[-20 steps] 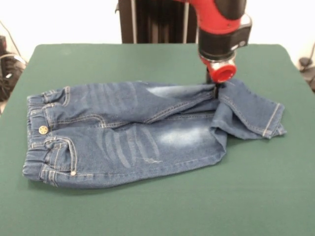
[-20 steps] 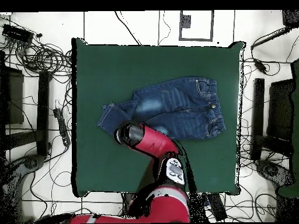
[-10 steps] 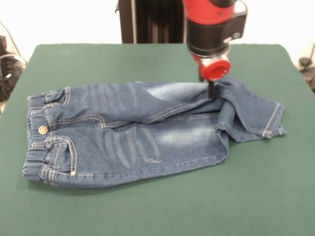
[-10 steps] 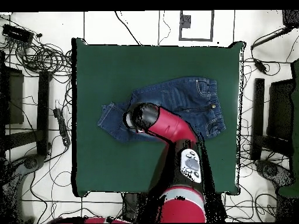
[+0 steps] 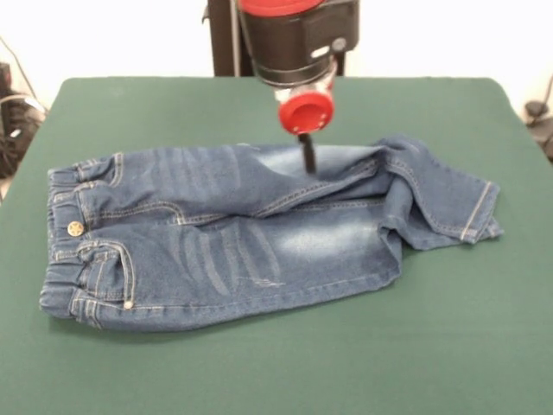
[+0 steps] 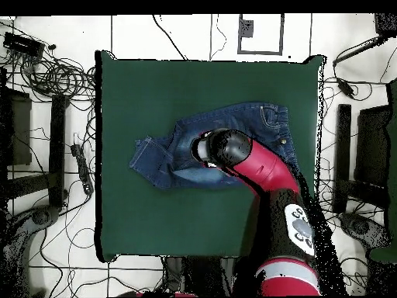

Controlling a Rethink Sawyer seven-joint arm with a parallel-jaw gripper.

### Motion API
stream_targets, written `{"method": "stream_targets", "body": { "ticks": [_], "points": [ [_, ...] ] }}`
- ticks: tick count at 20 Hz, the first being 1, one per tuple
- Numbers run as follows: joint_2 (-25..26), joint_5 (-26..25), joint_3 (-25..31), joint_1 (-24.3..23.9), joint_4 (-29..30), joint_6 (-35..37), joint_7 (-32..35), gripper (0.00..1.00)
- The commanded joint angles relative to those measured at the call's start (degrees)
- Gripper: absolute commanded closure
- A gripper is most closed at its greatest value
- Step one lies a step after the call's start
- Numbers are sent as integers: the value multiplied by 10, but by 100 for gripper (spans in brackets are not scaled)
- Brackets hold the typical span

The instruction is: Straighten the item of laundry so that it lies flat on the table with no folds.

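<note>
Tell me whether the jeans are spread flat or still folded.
Still folded. In the front view one leg end of the jeans is doubled over at the right, crossing the other leg, with creases beneath the end effector.

Small blue denim jeans point(image 5: 233, 233): coarse woven cloth, faded whitish patches, matt. Dark green worktop point(image 5: 259, 363): felt-like, matt. Red arm shell point(image 6: 260, 167): glossy plastic.

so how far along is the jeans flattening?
Done: the waist end and near leg of the jeans lie mostly flat on the table. In hand: the end effector is raised above the far leg near its middle. Left: that leg's hem end is folded back over itself and needs spreading out.
</note>
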Motion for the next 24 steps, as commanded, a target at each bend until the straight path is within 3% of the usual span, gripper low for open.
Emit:
{"method": "stream_targets", "body": {
  "ticks": [1,5,15,24],
  "points": [
    [56,-54,13,56,-39,-60,23,0],
    [78,-64,-29,83,-105,-17,53,0],
    [191,-44,-53,108,-288,50,97,0],
    [236,-12,-40,121,-332,68,123,0]
  ]
}}
